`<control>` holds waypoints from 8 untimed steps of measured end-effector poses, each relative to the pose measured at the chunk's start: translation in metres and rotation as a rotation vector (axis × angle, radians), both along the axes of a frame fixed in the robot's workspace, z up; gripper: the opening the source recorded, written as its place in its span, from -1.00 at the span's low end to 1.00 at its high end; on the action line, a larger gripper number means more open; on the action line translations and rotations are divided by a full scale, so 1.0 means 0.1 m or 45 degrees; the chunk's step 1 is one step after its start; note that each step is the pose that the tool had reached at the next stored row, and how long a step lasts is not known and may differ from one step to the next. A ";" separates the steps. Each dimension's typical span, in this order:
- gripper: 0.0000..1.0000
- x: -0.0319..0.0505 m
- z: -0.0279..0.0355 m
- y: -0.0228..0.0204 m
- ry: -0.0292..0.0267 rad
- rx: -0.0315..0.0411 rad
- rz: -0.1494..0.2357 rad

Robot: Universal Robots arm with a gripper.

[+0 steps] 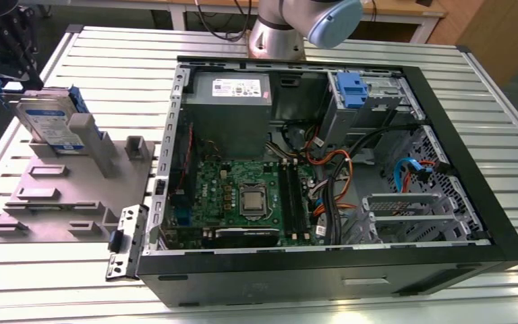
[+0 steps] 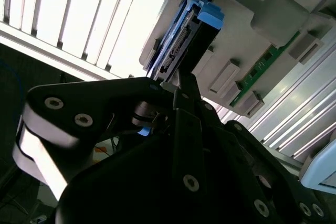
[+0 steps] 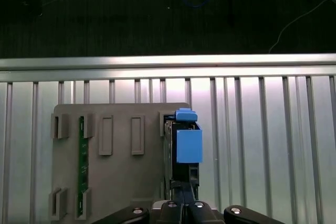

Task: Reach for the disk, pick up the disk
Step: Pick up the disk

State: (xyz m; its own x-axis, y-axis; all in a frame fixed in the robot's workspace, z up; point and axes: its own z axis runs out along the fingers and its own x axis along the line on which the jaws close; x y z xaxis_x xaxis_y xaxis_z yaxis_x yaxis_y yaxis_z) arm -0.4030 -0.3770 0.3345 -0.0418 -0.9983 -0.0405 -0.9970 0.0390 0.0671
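So the disk (image 1: 48, 121) is standing on its edge in a slot of a grey holder (image 1: 61, 196), out on the slatted metal table (image 1: 115, 67) toward the exterior view's left. It's tilted a bit, label side showing, with blue rails along its edges. In both wrist views you look at it end-on, with the blue rail (image 3: 188, 142) on top and the connector end (image 2: 176, 51) facing the camera. The gripper (image 1: 11, 67) hangs just above the disk's top corner. In the first wrist view its jaws look drawn together with nothing between them, and the tip (image 3: 184, 190) overlaps the disk's near end (can't tell if it's actually touching). The second wrist view has the same tip (image 2: 178, 85) right up against that end. The holder also has a narrow green circuit board (image 3: 80, 166) standing in another slot. Beside the holder sits an open computer case (image 1: 502, 229) with its motherboard (image 1: 241, 196), grey power-supply box (image 1: 232, 115) and blue caddy (image 1: 351, 91). The arm's base (image 1: 286, 27) is behind the case.
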 end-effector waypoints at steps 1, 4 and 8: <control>-0.77 0.000 0.000 0.001 0.0001 0.0000 0.000; -0.54 -0.001 0.000 0.003 0.0001 0.0000 0.000; -0.18 -0.001 0.000 0.006 0.0001 0.0000 0.000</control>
State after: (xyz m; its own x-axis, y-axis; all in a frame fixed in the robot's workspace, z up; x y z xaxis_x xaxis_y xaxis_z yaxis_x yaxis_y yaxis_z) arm -0.4031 -0.3764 0.3345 -0.0419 -0.9983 -0.0405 -0.9970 0.0391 0.0672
